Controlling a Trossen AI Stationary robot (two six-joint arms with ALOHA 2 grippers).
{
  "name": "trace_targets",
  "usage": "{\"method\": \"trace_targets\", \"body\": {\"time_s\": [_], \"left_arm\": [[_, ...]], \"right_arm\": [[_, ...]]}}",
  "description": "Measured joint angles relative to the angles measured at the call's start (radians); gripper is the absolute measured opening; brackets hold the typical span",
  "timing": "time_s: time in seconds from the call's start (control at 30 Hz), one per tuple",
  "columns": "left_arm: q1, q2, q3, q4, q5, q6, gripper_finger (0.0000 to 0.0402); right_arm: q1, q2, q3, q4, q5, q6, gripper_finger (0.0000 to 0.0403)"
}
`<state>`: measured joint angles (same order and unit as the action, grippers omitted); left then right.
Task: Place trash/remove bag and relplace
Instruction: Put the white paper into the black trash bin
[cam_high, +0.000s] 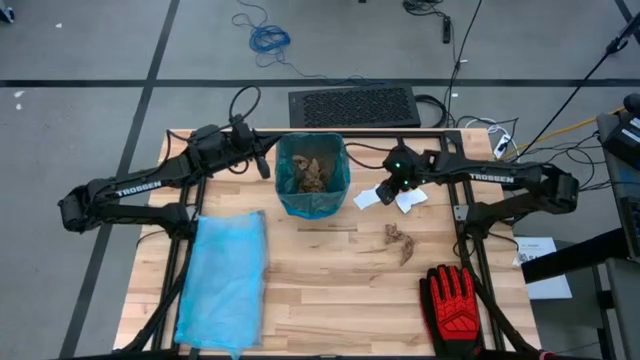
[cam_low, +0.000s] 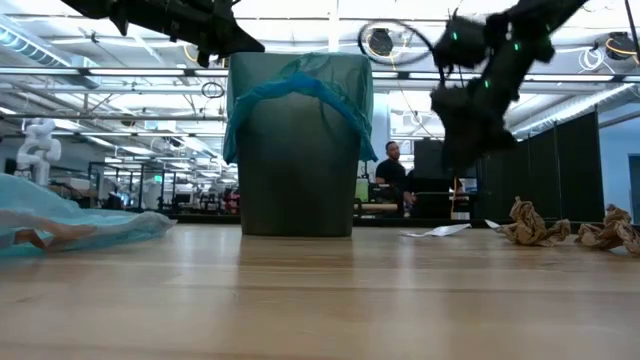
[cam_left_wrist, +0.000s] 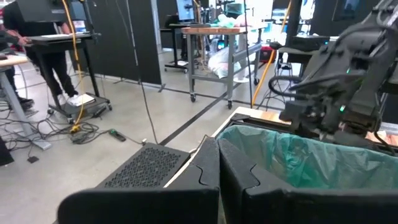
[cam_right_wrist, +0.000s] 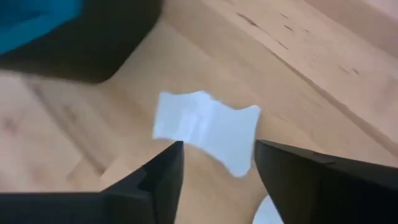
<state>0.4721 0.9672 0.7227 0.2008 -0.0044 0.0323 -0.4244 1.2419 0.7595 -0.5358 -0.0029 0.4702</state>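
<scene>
Looking down from the high view, we find several brown crumpled paper scraps (cam_high: 311, 175) already inside the dark bin lined with a teal plastic bag (cam_high: 312, 205), so the collecting is well under way. Left on the pale wooden table (cam_high: 330, 300) are two flat white paper pieces (cam_high: 365, 198), just right of the bin, and a brown crumpled scrap (cam_high: 398, 241) nearer the middle. Our right gripper (cam_high: 392, 190) hovers over the white pieces; our left gripper (cam_high: 262, 165) waits at the bin's left rim. A folded light-blue spare bag (cam_high: 222, 282) lies at the left and a red-and-black glove (cam_high: 458, 300) at the front right.

From the low view, the bag is on the bin and brown scraps (cam_low: 565, 228) sit on the table at the right.

Through the left wrist view, our left fingers (cam_left_wrist: 205, 180) are pressed together, holding nothing.

Through the right wrist view, our right fingers (cam_right_wrist: 163, 168) stand apart above one white piece (cam_right_wrist: 205, 127), not touching it. We judge three scraps remain, then pulling the bag and fitting the spare.
</scene>
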Motion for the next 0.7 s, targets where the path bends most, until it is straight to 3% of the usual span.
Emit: {"method": "trace_targets", "body": {"time_s": [0.27,0.47,0.7], "left_arm": [[0.000,0.000,0.000,-0.003,-0.004,-0.001,0.0000],[0.000,0.001,0.000,-0.008,-0.005,-0.001,0.0000],[0.000,0.001,0.000,-0.031,-0.008,-0.001,0.0000]], "right_arm": [[-0.108,0.008,-0.129,0.129,-0.010,0.043,0.0253],[-0.126,0.054,-0.163,0.203,-0.126,0.054,0.0251],[-0.126,0.170,-0.178,0.247,-0.130,0.076,0.0243]]}}
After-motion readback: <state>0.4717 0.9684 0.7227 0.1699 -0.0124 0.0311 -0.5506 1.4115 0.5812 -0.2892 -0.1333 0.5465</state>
